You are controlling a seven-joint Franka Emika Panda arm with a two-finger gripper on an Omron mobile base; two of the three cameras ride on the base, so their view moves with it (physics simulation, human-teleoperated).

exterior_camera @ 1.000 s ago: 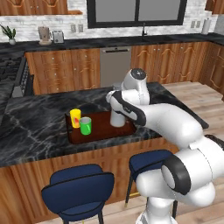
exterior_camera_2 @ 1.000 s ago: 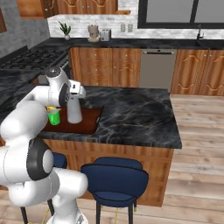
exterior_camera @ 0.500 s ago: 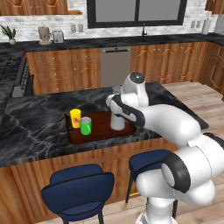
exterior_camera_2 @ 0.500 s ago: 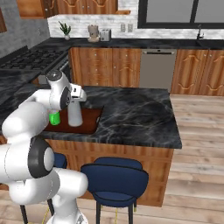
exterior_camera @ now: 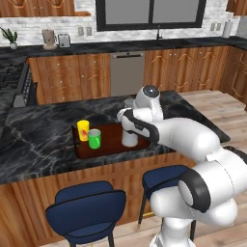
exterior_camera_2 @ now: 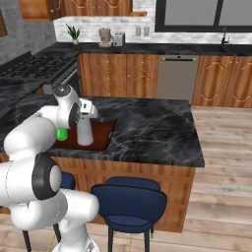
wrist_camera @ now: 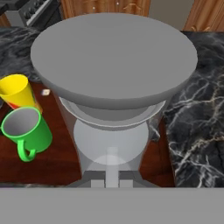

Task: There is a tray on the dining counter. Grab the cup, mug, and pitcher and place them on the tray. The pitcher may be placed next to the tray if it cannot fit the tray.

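The tall pale grey pitcher (exterior_camera: 129, 136) stands upright at the right end of the reddish-brown tray (exterior_camera: 112, 139) on the dining counter (exterior_camera: 38, 140). My gripper (exterior_camera: 128, 117) sits on the pitcher's top, shut on it. Looking down from the hand, my fingertips show below the pitcher's wide rim (wrist_camera: 113, 65). A yellow cup (exterior_camera: 83, 129) and a green mug (exterior_camera: 94, 139) stand together at the tray's left end. From the right base, the pitcher (exterior_camera_2: 84, 132) stands on the tray (exterior_camera_2: 102, 133), with the gripper (exterior_camera_2: 86, 109) above it and the mug (exterior_camera_2: 62, 134) partly behind my arm.
Two blue stools (exterior_camera: 89, 207) (exterior_camera_2: 129, 202) stand in front of the counter's wood front. The black marble top (exterior_camera_2: 152, 128) runs on to the right of the tray. A stove (exterior_camera_2: 29, 69) is off to the left, with a back counter and dishwasher (exterior_camera: 127, 73) behind.
My hand has come down with the pitcher in its grip, so the pitcher's base is now low at the tray. The cup and the mug have not moved.
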